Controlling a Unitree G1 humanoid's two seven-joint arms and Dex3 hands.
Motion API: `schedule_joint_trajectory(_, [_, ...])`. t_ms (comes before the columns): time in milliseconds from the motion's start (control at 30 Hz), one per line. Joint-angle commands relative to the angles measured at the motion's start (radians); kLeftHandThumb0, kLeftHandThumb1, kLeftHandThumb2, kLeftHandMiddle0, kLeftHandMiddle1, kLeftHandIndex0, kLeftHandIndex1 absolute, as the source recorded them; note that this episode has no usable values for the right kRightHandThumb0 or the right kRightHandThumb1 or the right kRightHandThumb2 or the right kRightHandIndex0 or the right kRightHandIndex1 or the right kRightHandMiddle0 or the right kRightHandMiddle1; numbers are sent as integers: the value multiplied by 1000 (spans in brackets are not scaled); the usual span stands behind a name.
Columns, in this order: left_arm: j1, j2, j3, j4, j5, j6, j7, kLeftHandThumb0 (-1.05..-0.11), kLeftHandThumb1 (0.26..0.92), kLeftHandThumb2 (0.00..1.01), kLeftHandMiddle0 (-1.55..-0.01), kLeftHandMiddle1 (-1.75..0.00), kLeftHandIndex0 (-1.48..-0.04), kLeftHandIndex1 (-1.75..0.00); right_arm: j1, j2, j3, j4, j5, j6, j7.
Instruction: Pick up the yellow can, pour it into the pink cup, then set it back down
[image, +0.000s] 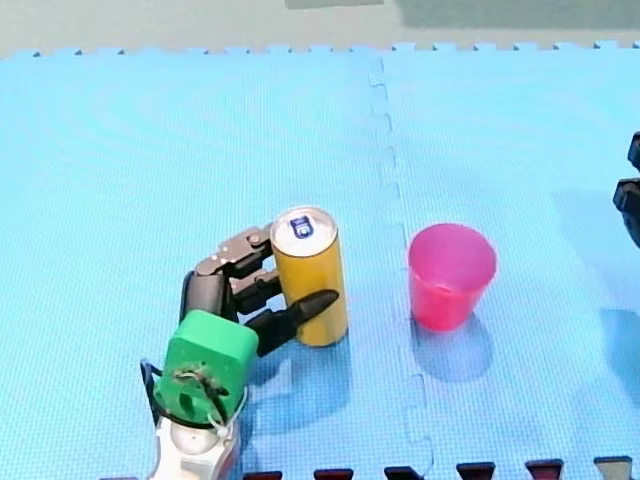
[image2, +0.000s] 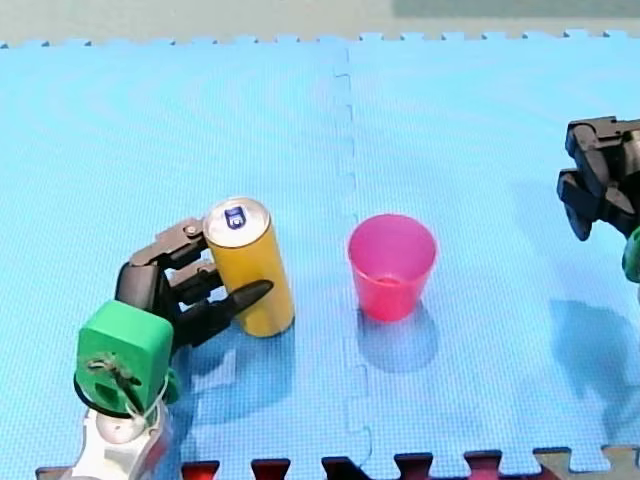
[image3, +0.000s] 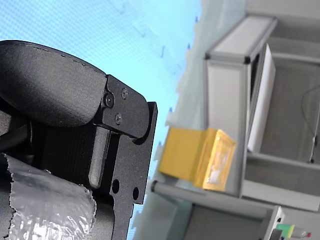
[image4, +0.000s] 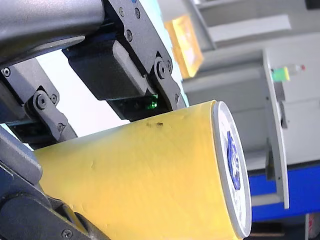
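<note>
At the left of the blue foam-mat surface, the left robot hand is clamped on the yellow can, its arm coming in from the near edge with a green block at the wrist. One dark finger crosses the front of the can low on its body, while the other fingers press against the side away from the pink cup. The can stands on the mat, close to upright, its silver top with a blue mark facing up. The second wrist view looks along the can from very close, with the black finger links of the left robot hand lying against its yellow wall and its lid rim toward a grey cabinet beyond the mat. A jigsaw seam in the mat runs away from the robot between the can and the pink cup, which stands upright and open-mouthed, near the can but not touching it. Well apart from the cup, at the right edge of the scene, the right robot hand hangs over the mat holding nothing; whether it is apart or together cannot be told. The first wrist view shows a black hand housing and, past the mat's edge, a yellow box by a grey frame.
</note>
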Motion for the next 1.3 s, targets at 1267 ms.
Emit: schedule_joint_trajectory(1267, [13, 90, -168, -71, 145, 126, 163, -1048, 845, 17, -334, 0, -253, 0, -2, -4, 0, -1, 2, 2, -6])
